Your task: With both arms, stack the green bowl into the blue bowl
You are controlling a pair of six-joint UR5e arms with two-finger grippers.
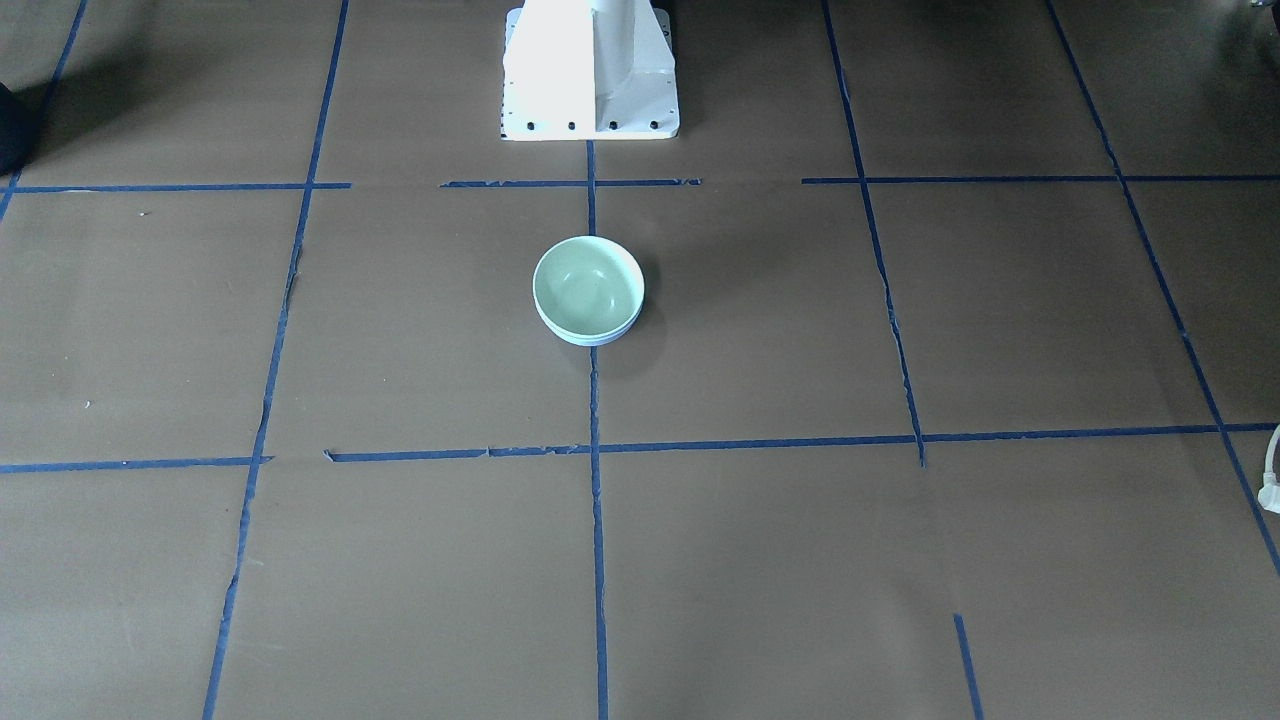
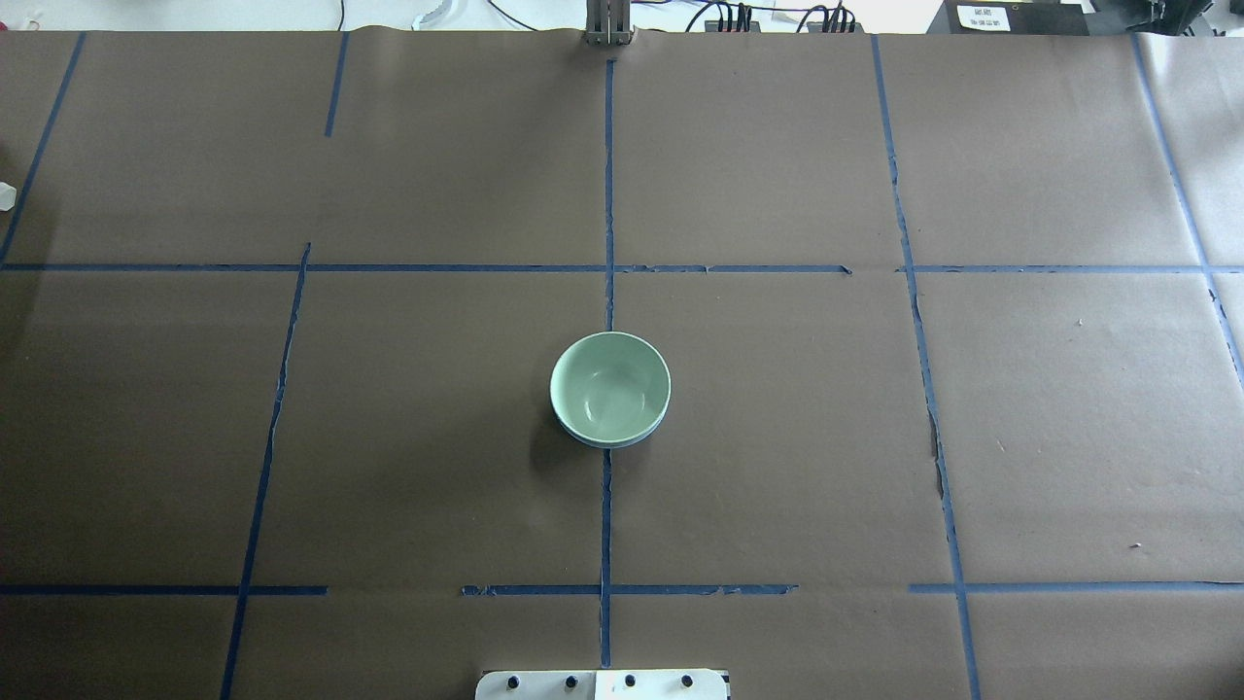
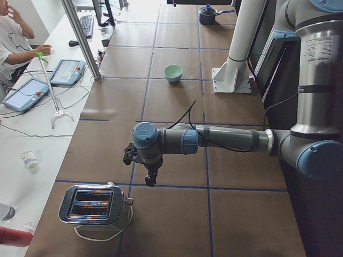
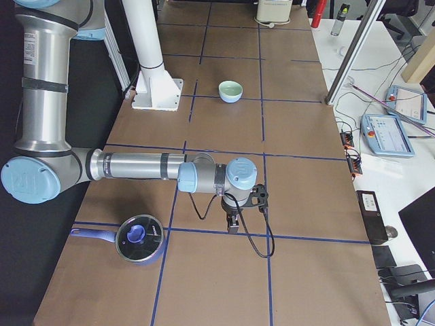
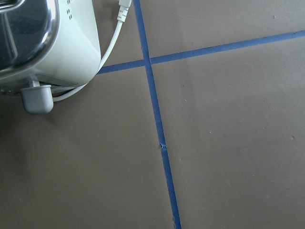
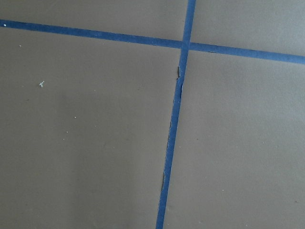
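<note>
While the green bowl (image 2: 610, 387) sits nested in the blue bowl (image 2: 627, 443) at the centre of the table (image 2: 389, 437), stacking looks done to me.
Left tool (image 3: 151, 181) and right tool (image 4: 232, 226) hang at opposite table ends, about equally far off; both are fully open.

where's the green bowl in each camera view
Front-facing: green bowl dead centre, below the white pedestal base.
Overhead: bowl centre, on the middle tape line.
Exterior left: bowl far, top middle, left of pedestal.
Exterior right: bowl far, top middle, right of pedestal.
Left wrist: not in it.
Right wrist: not in it.
Shared landmark: the pedestal base.
</note>
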